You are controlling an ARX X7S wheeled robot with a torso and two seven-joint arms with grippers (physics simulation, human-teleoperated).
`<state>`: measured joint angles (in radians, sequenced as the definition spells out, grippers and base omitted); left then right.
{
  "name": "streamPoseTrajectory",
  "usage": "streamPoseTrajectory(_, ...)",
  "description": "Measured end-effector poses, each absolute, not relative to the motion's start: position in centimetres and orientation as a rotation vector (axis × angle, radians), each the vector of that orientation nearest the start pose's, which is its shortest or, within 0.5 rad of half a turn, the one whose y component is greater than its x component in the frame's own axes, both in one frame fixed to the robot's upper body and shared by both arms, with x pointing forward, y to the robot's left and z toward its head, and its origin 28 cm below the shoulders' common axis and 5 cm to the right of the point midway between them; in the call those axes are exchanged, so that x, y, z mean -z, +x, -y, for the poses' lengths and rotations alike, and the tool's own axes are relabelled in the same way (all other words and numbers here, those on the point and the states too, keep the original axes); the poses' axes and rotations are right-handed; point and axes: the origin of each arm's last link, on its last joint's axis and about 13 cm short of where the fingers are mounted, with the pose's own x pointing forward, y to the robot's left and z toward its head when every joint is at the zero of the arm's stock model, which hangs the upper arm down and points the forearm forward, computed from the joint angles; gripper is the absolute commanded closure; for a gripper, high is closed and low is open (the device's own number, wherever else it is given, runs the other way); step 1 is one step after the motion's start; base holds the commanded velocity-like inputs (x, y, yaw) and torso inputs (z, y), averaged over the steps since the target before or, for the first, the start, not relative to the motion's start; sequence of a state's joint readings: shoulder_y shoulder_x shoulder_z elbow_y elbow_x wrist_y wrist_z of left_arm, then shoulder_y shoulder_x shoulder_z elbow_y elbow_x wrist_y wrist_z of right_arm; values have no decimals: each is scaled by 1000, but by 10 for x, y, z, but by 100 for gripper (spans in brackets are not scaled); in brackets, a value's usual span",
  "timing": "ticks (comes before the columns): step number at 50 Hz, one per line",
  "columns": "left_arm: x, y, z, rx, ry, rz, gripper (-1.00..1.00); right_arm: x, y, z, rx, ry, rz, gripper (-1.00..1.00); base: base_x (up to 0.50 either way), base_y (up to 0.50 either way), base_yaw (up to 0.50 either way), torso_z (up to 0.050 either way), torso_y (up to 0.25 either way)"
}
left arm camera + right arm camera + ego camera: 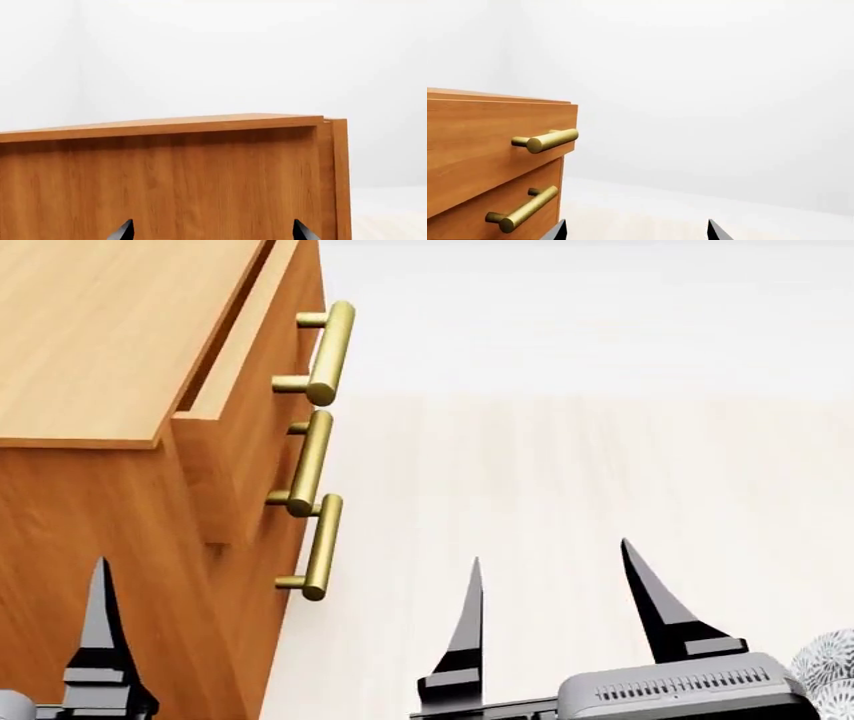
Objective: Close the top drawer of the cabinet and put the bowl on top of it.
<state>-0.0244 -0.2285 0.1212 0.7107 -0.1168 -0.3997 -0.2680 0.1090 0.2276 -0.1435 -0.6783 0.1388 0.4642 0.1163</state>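
The orange-brown cabinet fills the left of the head view, with its lighter top. Its top drawer stands pulled out a little past the two lower fronts, and its brass handle points into the room. My left gripper is open, facing the cabinet's plain side panel. To the right of the cabinet, over bare floor, my right gripper is open and empty, with the top drawer's handle off to one side. A sliver of the patterned bowl shows at the lower right edge.
Two lower drawers with like brass handles sit under the top one. Pale wooden floor stretches right of the cabinet to a white wall.
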Motion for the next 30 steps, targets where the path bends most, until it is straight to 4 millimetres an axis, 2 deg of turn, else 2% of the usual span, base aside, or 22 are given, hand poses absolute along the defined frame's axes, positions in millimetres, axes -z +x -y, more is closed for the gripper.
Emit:
streamPoseTrajectory(8,-135,190,-212,-51,68,319,-100,-140,205,99,-115,-92,293,-100,484,0,0,0,0)
streamPoseTrajectory(14,-135,189,-212,-51,69,319,-100,-140,208,100,-108,-100,290,-100,0,0,0,0,0)
streamPoseTrajectory(19,-135,189,-212,-51,69,319,-100,-144,219,102,-100,-123,274,-100,0,0,0,0,0)
streamPoseTrajectory(24,-135,188,-212,-51,69,320,-100,-154,241,104,-96,-158,251,-100,0,0,0,0,0)
streamPoseTrajectory(30,-137,188,-212,-49,72,324,-100,-178,294,99,-129,-262,205,-100,0,0,0,0,0)
